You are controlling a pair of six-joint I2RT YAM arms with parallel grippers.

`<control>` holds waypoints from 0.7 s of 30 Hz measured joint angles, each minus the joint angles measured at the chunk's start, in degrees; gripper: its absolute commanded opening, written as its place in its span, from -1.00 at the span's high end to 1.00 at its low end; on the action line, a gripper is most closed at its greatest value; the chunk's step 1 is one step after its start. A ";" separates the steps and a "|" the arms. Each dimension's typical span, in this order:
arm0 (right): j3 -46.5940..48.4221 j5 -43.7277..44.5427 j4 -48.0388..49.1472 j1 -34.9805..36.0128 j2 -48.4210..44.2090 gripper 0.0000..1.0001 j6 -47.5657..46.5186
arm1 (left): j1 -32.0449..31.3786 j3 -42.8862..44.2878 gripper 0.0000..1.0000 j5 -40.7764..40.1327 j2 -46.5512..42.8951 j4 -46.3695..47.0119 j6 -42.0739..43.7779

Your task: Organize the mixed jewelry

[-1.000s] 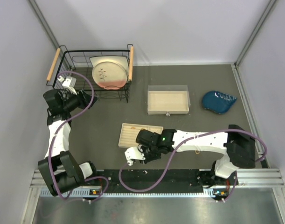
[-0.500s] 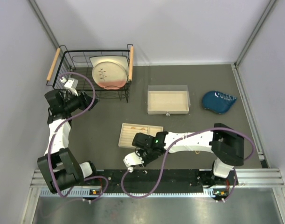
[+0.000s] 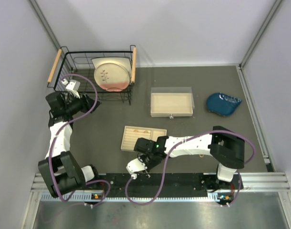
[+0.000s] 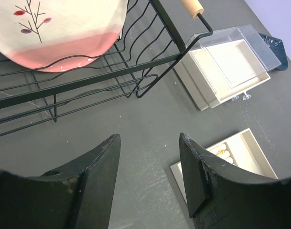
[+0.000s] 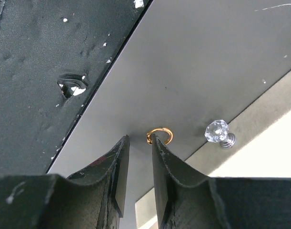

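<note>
Right claw apparently against gold ring

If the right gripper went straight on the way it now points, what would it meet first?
Probably the small gold ring on the table, just beyond the fingertips of the right gripper; depth is unclear.

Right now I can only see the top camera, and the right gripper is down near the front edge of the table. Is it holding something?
Observer: No. The right wrist camera shows the right gripper with a narrow gap between its fingers and nothing in that gap.
Operator: Is any jewelry close to it?
Observer: Yes. A gold ring lies on the table right at the fingertips.
Operator: What about the other arm?
Observer: The left wrist camera shows the left gripper partly open, with nothing between its fingers.
</note>
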 measured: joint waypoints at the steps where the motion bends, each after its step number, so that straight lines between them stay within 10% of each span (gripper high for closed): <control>1: 0.00 0.00 -0.02 0.00 0.13 0.48 -0.22 | 0.00 0.00 -0.16 0.00 0.00 0.00 0.02; 12: 0.09 0.07 0.09 0.07 0.76 0.56 -1.99 | -0.04 0.00 -0.16 0.02 0.02 -0.02 0.66; 21: 0.57 0.02 -0.13 0.13 1.44 0.98 -2.80 | -0.04 0.00 -0.16 0.07 0.26 -1.14 1.92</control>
